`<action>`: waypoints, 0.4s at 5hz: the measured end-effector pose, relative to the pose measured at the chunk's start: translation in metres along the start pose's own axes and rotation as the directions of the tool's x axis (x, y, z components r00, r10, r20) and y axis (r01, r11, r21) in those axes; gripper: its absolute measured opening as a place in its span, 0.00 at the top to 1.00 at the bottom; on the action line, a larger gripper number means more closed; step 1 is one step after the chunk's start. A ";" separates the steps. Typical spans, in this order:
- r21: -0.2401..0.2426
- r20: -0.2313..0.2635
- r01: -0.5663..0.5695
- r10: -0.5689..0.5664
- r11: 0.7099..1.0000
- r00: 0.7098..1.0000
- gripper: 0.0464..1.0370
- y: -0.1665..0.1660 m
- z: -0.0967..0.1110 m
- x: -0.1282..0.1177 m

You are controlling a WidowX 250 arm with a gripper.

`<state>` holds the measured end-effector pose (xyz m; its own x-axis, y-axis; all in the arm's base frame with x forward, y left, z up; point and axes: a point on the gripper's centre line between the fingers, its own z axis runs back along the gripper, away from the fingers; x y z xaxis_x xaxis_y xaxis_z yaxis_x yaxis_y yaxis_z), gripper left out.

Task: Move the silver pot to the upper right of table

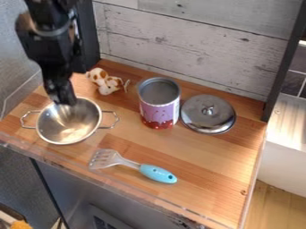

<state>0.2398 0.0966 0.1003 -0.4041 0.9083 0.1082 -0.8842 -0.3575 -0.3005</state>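
The black gripper point(64, 99) hangs down at the left, its tip over the back rim of the silver pot. Whether its fingers hold the rim cannot be told. The silver pot point(70, 124) stands upright on the left part of the wooden table point(197, 197), its inside bare, with one wire handle on its left and one on its right.
Right of the pot stands an open purple and red can point(159, 105), with a silver lid point(208, 113) beside it. A brown and white toy point(106, 81) lies behind the pot. Near the front is a slotted spatula point(141, 167) with a blue handle. A wooden wall backs the table.
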 end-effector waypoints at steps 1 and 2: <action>-0.034 0.012 -0.079 0.079 0.996 0.997 0.04 0.015 -0.005 0.001; -0.040 -0.002 -0.105 0.105 0.994 0.994 0.04 0.027 -0.014 -0.005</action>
<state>0.2213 0.0852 0.0783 -0.4945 0.8661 0.0738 -0.8266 -0.4423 -0.3479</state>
